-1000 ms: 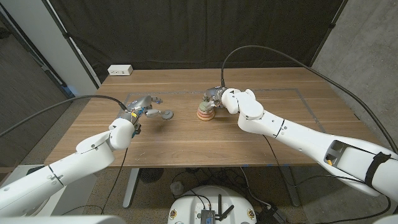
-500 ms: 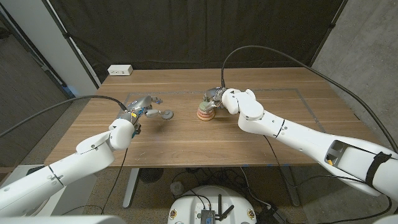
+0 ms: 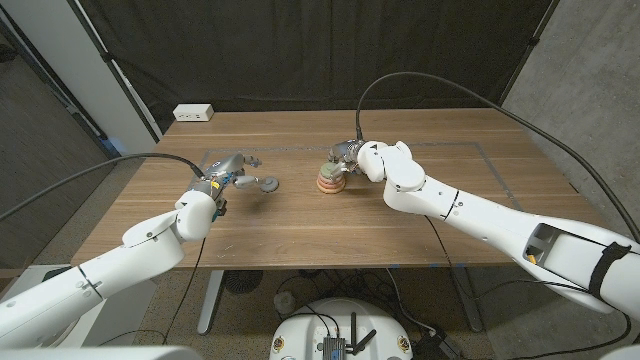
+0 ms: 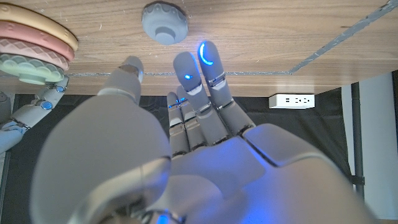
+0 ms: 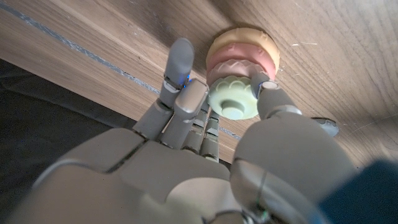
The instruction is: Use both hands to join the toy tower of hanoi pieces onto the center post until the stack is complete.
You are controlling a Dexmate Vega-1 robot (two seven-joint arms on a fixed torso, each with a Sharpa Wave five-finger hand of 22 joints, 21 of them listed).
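The stack (image 3: 328, 180) stands at the table's middle: a peach ring at the bottom, a pink ring (image 5: 244, 61) over it, a pale green piece (image 5: 233, 99) on top. My right hand (image 3: 347, 157) reaches over it from behind. In the right wrist view this hand (image 5: 205, 155) has its thumb and fingers (image 5: 180, 68) against opposite sides of the green piece. A grey-blue round piece (image 3: 267, 183) lies alone on the wood. Just left of it my left hand (image 3: 226, 174) holds nothing, its fingers (image 4: 202, 68) stretched toward the grey-blue piece (image 4: 165, 23), a small gap apart.
The wooden table (image 3: 300, 230) carries thin blue tape lines. A white power strip (image 3: 193, 113) lies at its far left edge. Black curtains hang behind. Cables trail from both arms.
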